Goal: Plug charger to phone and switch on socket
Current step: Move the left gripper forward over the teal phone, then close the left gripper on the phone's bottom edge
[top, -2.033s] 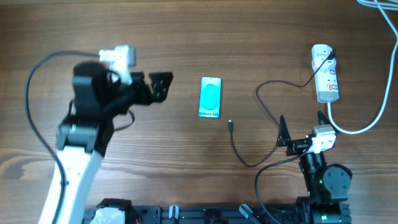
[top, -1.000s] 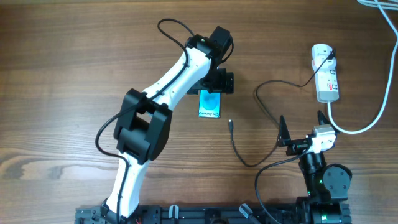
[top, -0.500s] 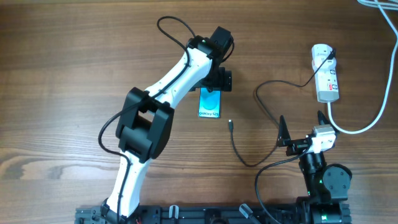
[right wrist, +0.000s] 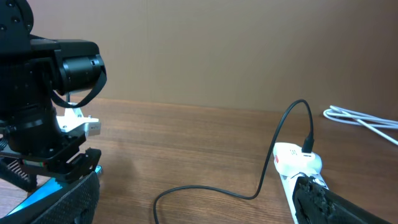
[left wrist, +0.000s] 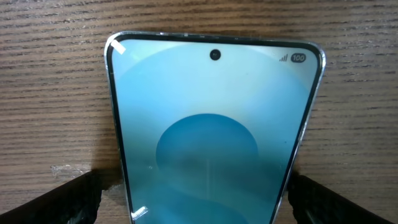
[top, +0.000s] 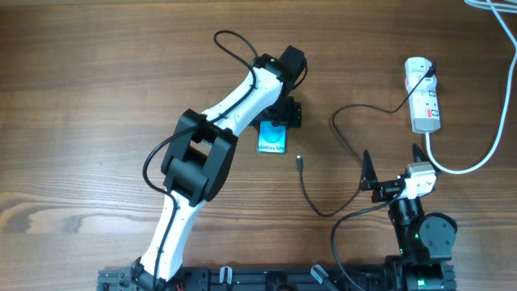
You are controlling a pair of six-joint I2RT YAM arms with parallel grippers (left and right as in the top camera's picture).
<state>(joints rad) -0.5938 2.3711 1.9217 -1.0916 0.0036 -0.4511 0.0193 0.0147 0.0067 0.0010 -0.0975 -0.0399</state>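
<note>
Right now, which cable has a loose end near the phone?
The thin black cable; the thick white cord runs off from the power strip.

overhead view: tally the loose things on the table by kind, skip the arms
phone: 1
power strip: 1
black charger cable: 1
thick white cord: 1, taking the top-right strand as the same cord
total: 4

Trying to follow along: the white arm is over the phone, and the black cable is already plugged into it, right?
Not quite. The white arm is over the phone, but the black cable is not plugged in: the overhead view shows its plug tip lying loose, apart from the phone.
</note>
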